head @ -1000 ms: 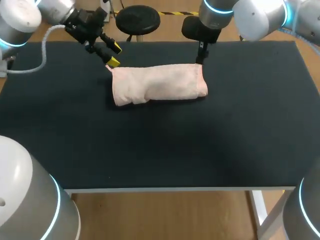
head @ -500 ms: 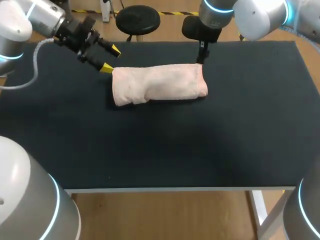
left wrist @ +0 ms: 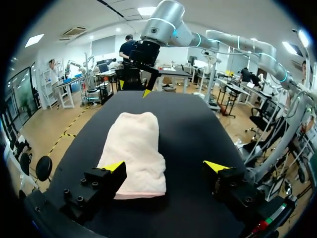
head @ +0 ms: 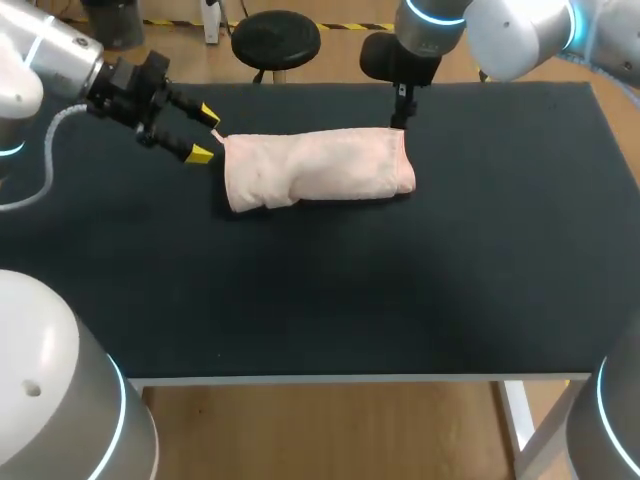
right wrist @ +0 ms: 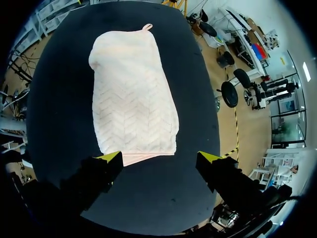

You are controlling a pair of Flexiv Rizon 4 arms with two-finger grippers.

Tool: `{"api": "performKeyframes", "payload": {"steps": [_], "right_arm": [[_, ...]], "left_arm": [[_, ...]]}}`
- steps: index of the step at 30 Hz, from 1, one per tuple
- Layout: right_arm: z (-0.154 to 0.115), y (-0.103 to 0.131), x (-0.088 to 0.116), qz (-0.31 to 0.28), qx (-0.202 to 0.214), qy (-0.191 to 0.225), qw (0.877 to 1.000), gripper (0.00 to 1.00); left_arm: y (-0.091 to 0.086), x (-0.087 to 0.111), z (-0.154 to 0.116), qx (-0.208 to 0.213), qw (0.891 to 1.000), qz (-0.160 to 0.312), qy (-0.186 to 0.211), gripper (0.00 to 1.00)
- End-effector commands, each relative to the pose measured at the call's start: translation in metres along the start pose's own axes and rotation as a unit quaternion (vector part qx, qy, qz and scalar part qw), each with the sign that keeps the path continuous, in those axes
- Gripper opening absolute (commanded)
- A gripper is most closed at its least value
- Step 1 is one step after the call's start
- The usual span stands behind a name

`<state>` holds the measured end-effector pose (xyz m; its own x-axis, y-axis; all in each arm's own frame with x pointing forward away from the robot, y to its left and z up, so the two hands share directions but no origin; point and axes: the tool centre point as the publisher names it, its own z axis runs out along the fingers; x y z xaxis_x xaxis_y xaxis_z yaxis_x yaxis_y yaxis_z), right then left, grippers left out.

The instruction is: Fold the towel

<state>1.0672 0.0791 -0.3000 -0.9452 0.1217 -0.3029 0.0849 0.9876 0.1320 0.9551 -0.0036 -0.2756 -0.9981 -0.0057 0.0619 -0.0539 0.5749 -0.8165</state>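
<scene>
Towel (head: 318, 170) lay folded, upper centre of the counter (head: 400, 290).
Left hand (head: 204, 133) and right hand (right wrist: 159, 158) flanked it, wide open and empty, probably because the fold looked finished.

Towel (head: 318, 168) on table (head: 420, 300), left pincer (head: 205, 133) seemingly beside

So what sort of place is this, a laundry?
Probably a robot test bench, not a laundry: the left gripper and right gripper, both yellow-tipped on big arms, hang at either end of one folded pink towel on a black table.
</scene>
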Motion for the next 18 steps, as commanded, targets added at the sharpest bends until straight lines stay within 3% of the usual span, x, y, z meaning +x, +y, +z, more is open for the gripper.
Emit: {"api": "performKeyframes", "payload": {"steps": [1,7,8,10,18], "right_arm": [[-0.003,0.0,0.001,-0.005,-0.002,0.002,1.0,1.0],[-0.009,0.001,0.002,-0.041,-0.013,0.014,0.999,1.0],[-0.012,0.0,0.002,-0.061,-0.016,0.018,0.998,1.0],[-0.018,-0.002,0.002,-0.129,0.015,0.027,0.991,1.0],[-0.018,-0.002,0.002,-0.129,0.015,0.027,0.991,1.0]], "left_arm": [[0.002,0.009,-0.004,-0.003,0.999,-0.004,-0.05,1.0],[0.002,0.006,-0.008,-0.005,0.997,-0.009,-0.074,1.0],[0.002,0.006,-0.008,-0.005,0.997,-0.009,-0.074,1.0],[0.002,0.006,-0.008,-0.005,0.997,-0.009,-0.074,1.0],[0.002,0.006,-0.008,-0.005,0.997,-0.009,-0.074,1.0]]}}
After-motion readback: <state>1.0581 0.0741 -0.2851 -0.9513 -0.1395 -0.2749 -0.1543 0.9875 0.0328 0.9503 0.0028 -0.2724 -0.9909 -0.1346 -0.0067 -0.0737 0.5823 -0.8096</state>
